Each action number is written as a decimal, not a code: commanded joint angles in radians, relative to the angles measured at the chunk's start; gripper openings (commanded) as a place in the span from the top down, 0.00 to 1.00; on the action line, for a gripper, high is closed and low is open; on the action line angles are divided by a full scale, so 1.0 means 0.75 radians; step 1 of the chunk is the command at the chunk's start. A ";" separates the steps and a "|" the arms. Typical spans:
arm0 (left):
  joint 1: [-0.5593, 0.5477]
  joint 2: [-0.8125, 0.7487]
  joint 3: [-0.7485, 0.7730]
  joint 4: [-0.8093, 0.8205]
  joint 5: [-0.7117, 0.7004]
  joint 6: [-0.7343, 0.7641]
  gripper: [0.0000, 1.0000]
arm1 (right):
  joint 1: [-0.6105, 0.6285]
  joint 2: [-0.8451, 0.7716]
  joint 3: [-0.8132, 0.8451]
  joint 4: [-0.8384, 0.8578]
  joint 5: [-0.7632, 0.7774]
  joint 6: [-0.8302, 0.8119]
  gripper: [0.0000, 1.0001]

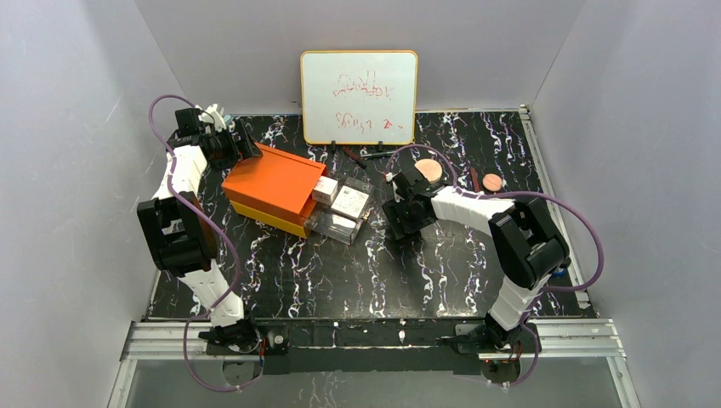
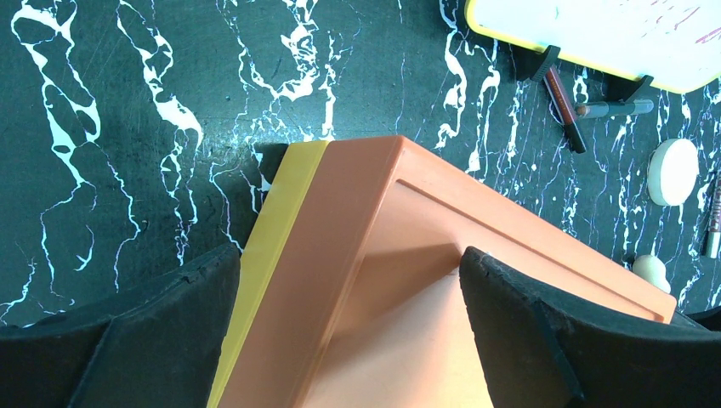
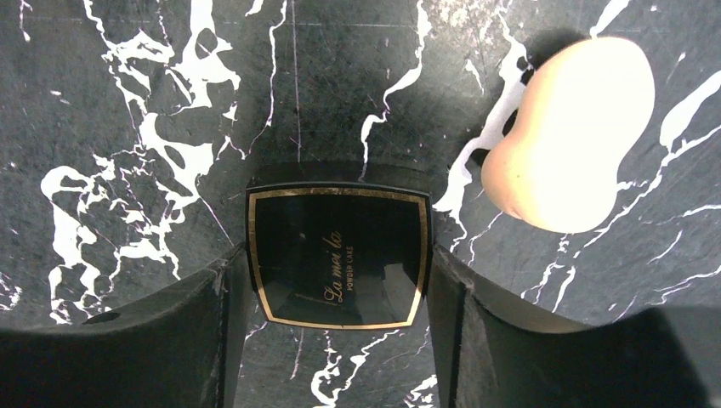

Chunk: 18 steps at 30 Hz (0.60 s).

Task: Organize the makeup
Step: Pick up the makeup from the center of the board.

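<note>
In the right wrist view a small black square compact [image 3: 337, 223] with a gold rim lies on the dark marble table. My right gripper [image 3: 337, 270] is shut on it, one finger against each side. A tan egg-shaped sponge [image 3: 570, 136] lies just beyond it to the right, apart from the fingers. From above, the right gripper [image 1: 400, 217] points down right of the clear drawers, and the compact is hidden under it. Two peach discs [image 1: 428, 171] [image 1: 491, 182] and a thin dark pencil [image 1: 474, 177] lie behind it. My left gripper [image 2: 350, 255] is open astride the orange box's corner [image 2: 400, 255].
The orange box [image 1: 272, 183] lies at centre left, its clear drawers [image 1: 344, 208] pulled out toward the right arm. A whiteboard [image 1: 359, 96] stands at the back, with a dark pencil [image 2: 564, 98] and a marker [image 2: 612, 108] at its foot. Grey walls enclose the table.
</note>
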 commanded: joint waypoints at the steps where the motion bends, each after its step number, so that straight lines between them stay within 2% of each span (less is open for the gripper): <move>1: -0.016 0.032 -0.032 -0.161 -0.120 0.066 0.03 | -0.008 -0.002 -0.038 -0.091 -0.068 0.050 0.45; 5: -0.017 0.028 -0.041 -0.160 -0.114 0.067 0.03 | -0.016 -0.006 -0.050 -0.099 -0.117 0.063 0.59; 12: -0.016 0.013 -0.049 -0.156 -0.109 0.065 0.03 | -0.016 -0.050 -0.017 -0.149 -0.105 0.094 0.97; 18: -0.016 0.013 -0.051 -0.151 -0.098 0.059 0.03 | -0.016 -0.137 0.094 -0.247 -0.010 0.108 0.99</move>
